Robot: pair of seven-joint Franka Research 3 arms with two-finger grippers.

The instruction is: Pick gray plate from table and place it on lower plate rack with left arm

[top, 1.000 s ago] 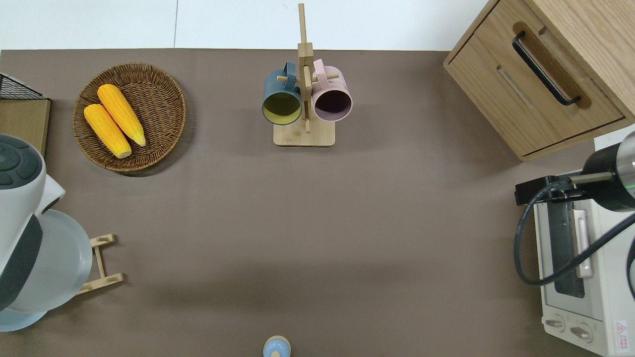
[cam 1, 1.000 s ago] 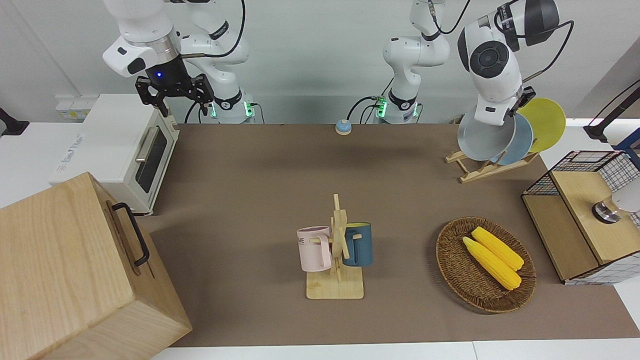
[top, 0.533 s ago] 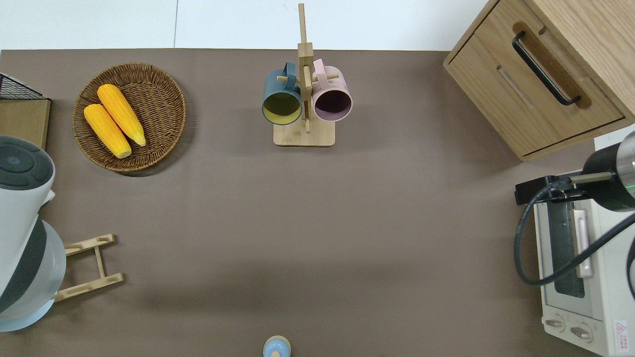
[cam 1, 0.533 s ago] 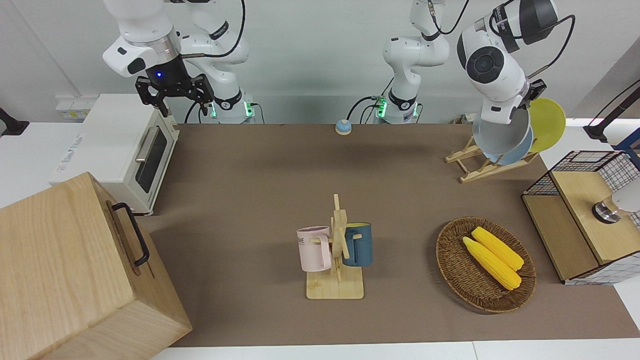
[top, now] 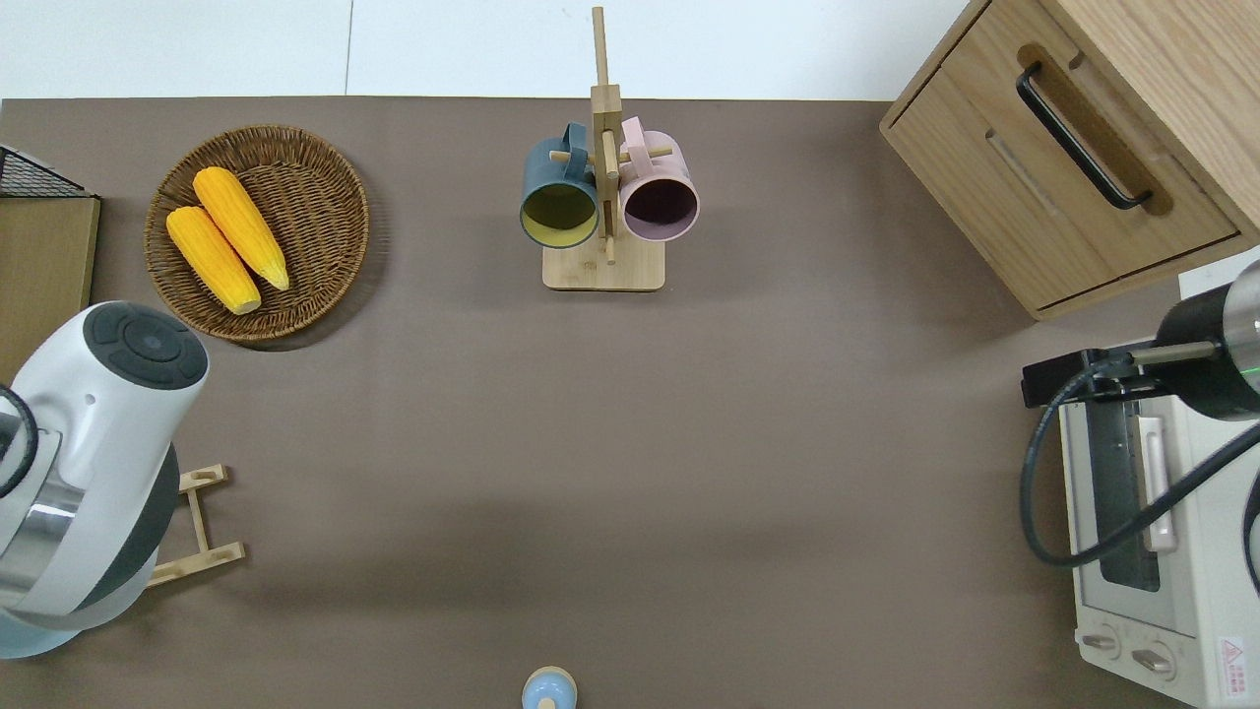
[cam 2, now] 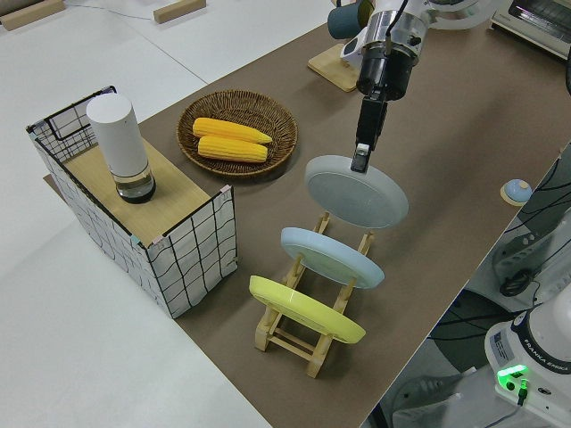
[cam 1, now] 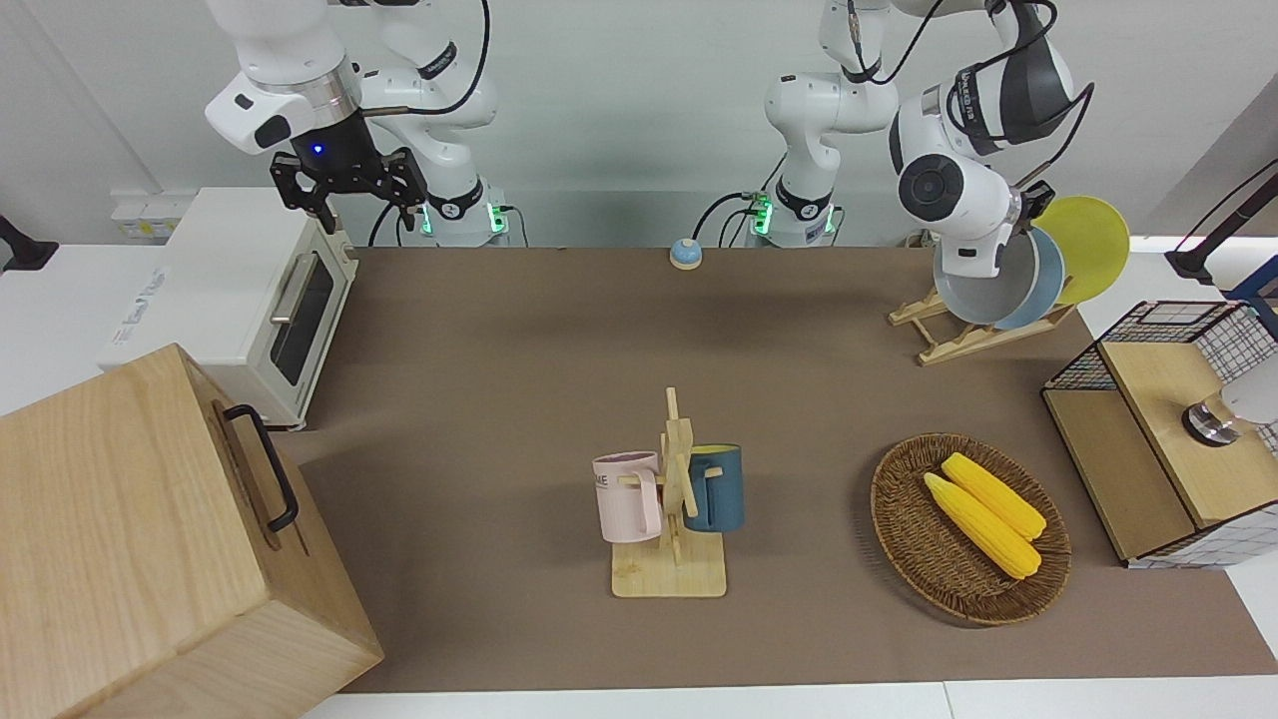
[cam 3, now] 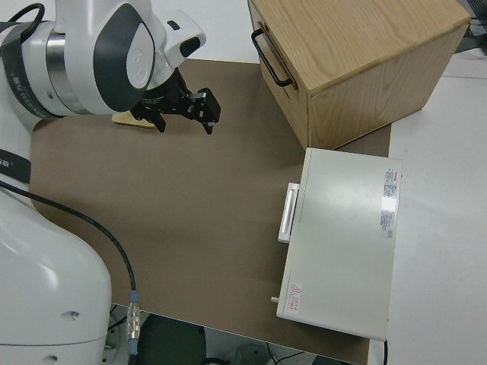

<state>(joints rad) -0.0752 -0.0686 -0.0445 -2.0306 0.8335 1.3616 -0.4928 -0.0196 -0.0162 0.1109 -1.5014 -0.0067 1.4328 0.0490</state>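
My left gripper (cam 2: 361, 162) is shut on the rim of the gray plate (cam 2: 357, 192) and holds it tilted over the free end of the lower plate rack (cam 2: 287, 343). The plate stands beside the blue plate (cam 2: 332, 257). The yellow plate (cam 2: 303, 310) stands in the slot past that. I cannot tell whether the gray plate touches the rails. In the front view the gray plate (cam 1: 983, 292) overlaps the blue plate (cam 1: 1045, 272) above the rack (cam 1: 973, 342). In the overhead view the left arm hides it; only the rack's end (top: 202, 522) shows. The right gripper (cam 1: 349, 185) is open and parked.
A mug tree (cam 1: 677, 499) with a pink and a blue cup stands mid-table. A wicker basket (cam 1: 904, 539) holds corn. A wire-sided shelf (cam 1: 1148, 439) is at the left arm's end. A toaster oven (cam 1: 250, 300) and a wooden cabinet (cam 1: 150, 539) are at the right arm's end.
The left arm has turned its wrist and brought the gray plate lower, in against the blue plate over the rack. The right arm has not moved.
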